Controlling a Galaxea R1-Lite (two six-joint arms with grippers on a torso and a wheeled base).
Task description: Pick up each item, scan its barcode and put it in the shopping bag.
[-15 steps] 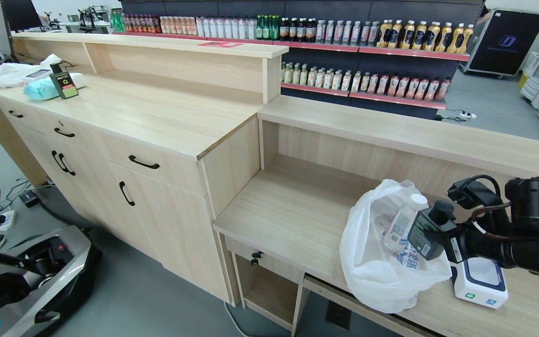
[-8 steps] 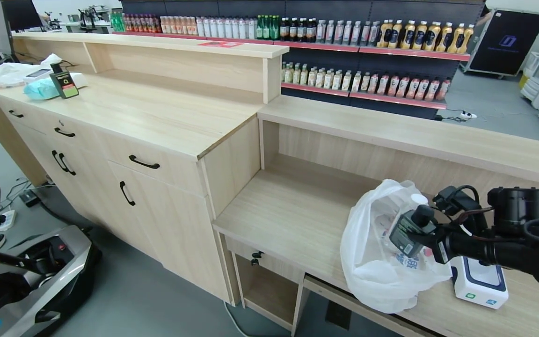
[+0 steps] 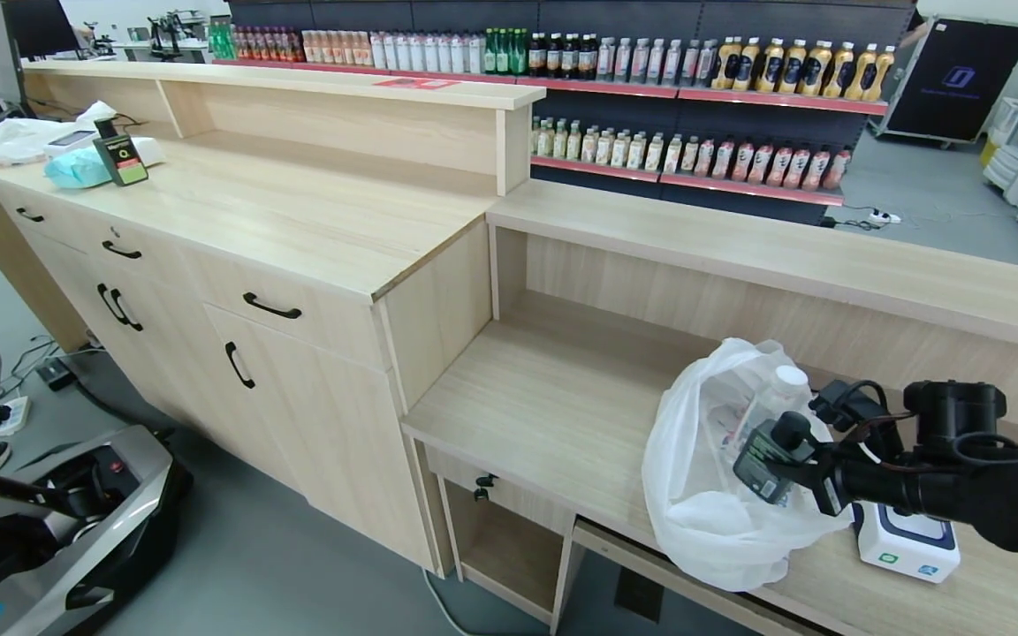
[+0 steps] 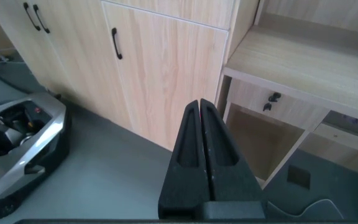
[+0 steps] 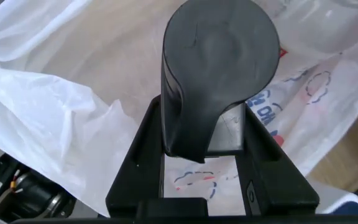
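Note:
My right gripper is shut on a dark bottle with a black cap, held at the mouth of the white shopping bag on the low counter. In the right wrist view the dark bottle sits between the fingers, with the bag spread beneath it. A clear bottle with a white cap stands inside the bag. The white barcode scanner sits just right of the bag, under my right arm. My left gripper is shut on nothing, low in front of the cabinet doors.
A raised ledge runs behind the low counter. The taller counter on the left carries a green card stand, a teal pack and a plastic bag. Drink shelves stand beyond.
My right gripper has carried the dark bottle down and to the left, from above the bag's right side into the bag's mouth. The left arm has stayed put.

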